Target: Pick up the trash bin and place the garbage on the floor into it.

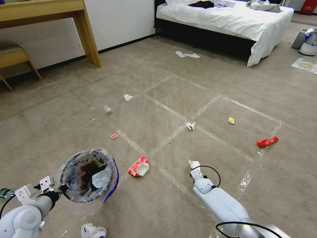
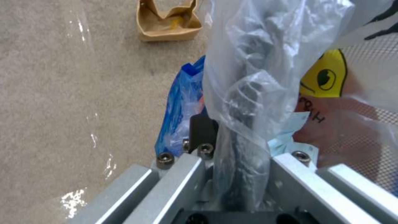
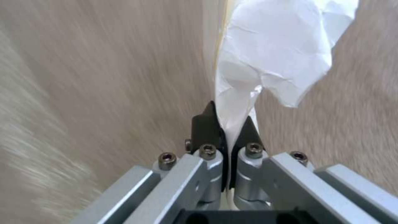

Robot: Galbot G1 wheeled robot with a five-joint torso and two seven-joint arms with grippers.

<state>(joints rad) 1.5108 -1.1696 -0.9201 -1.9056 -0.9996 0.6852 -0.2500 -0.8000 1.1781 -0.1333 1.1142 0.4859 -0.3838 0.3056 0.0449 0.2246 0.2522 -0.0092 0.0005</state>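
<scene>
**Tissue in the right jaws, bin waiting at left**

Floor [image 1: 204, 82]: tan carpet with a taped grid, litter spread wide. Torn cup [image 1: 139, 167] lies just beside the bin; red wrapper [image 1: 267, 141] sits well off to the right; small scraps lie farther out.

Bin [image 1: 88, 178]: held off the carpet at lower left, mouth up and tipped slightly toward you. Left gripper [image 2: 232, 146] is clamped on its rim, liner bunched between the jaws. Keep that hold level so the mouth stays open.

Right gripper [image 3: 227, 130]: low over the carpet, right of centre, jaws closed on a white tissue [image 3: 273, 59]. The pinch catches only a thin tail, most of the sheet hanging free.

Your step, as I judge it: carry the tissue across to the bin. Lift clear of the carpet first, move steadily so the loose sheet doesn't slip, and release only once it hangs over the mouth.
</scene>
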